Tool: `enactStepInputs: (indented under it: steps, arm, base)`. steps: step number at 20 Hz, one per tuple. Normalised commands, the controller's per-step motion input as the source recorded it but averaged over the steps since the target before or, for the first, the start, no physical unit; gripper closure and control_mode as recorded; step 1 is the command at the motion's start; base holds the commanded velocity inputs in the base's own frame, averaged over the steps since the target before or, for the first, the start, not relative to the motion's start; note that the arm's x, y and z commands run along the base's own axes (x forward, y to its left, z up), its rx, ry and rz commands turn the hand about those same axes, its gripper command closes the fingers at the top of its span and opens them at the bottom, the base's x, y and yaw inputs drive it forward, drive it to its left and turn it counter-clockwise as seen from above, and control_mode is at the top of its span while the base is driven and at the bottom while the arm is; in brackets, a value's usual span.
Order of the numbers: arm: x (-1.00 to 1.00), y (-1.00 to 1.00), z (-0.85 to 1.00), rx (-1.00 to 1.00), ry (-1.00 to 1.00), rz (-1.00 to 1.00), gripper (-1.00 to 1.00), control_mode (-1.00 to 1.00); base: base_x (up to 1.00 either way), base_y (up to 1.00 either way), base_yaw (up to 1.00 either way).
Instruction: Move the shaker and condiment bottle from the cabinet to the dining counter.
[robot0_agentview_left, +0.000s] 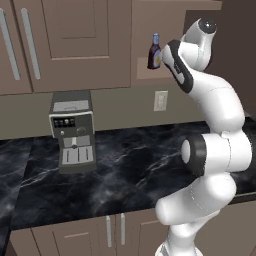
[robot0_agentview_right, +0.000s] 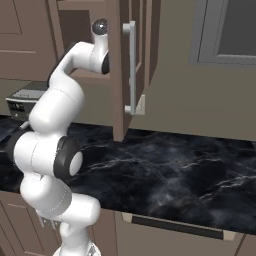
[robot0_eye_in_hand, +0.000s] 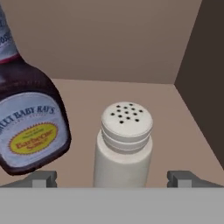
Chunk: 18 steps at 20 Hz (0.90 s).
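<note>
Matt white shaker (robot0_eye_in_hand: 124, 144), glossy marble worktop (robot0_agentview_left: 135, 170)

Left base view from behind-left of the arm (robot0_agentview_left: 215, 150), facing the cabinet (robot0_agentview_left: 75, 45), right base view from behind-right, both sharing the worktop (robot0_agentview_right: 175, 165), hand view close inside the cabinet shelf (robot0_eye_in_hand: 175, 113).

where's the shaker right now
In the hand view the shaker stands upright on the cabinet shelf, right of the condiment bottle, between the open jaws.

arm (robot0_agentview_left: 215, 150): glossy white rounded segments | joints: dark bands | claw (robot0_eye_in_hand: 112, 178): small dark-grey finger tips
</note>
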Motion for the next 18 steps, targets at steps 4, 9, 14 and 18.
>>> enactStepInputs:
  steps: [4,9,14,18]
  arm:
    - [0.07,-0.13,0.0,0.0,0.0,0.0,-1.0,-1.0]
    - [0.09,-0.06,-0.04,0.0,0.0,-0.01,-1.0,-1.0]
    - [0.09,0.0,-0.05,0.0,0.0,0.0,-1.0,-1.0]
    - [0.12,0.0,-0.04,0.0,0.0,0.0,-1.0,-1.0]
  base:
    - [0.0,0.0,0.0]
    - [0.0,0.0,0.0]
    - [0.0,0.0,0.0]
    - [0.0,0.0,0.0]
